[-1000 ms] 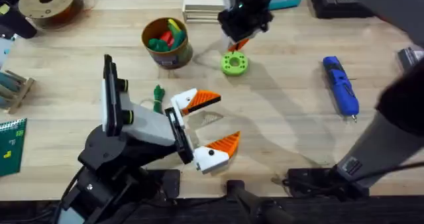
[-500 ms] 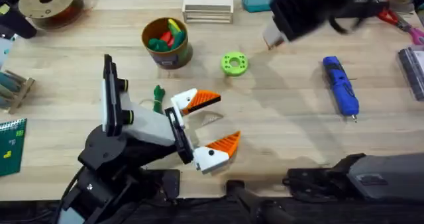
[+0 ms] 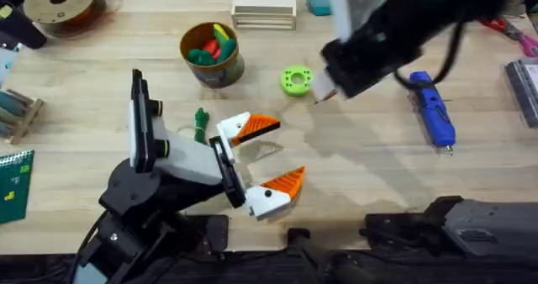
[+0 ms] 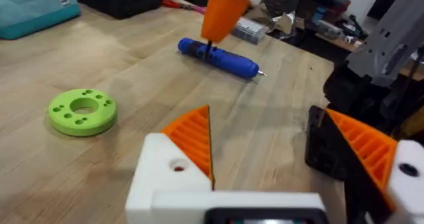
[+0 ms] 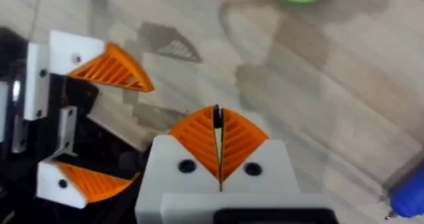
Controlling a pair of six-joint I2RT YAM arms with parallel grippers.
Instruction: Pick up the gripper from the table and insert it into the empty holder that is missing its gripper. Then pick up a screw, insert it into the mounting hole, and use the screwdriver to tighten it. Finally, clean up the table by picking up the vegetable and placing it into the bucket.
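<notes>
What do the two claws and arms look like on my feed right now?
Both claws have white finger bodies faced with orange ribbed wedge pads: left claw, right claw. The left arm is black with a white wrist block; the right arm is black with dark cables and a green light.

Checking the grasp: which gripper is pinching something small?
The right gripper: its orange pads are pressed together on a small dark screw, whereas the left gripper gapes empty.

Two robot arms share a desk (image 3: 101,57) with one blue screwdriver (image 3: 433,107), one green ring (image 3: 297,81), one bucket (image 3: 212,55) and one dark-green vegetable (image 3: 201,122).
</notes>
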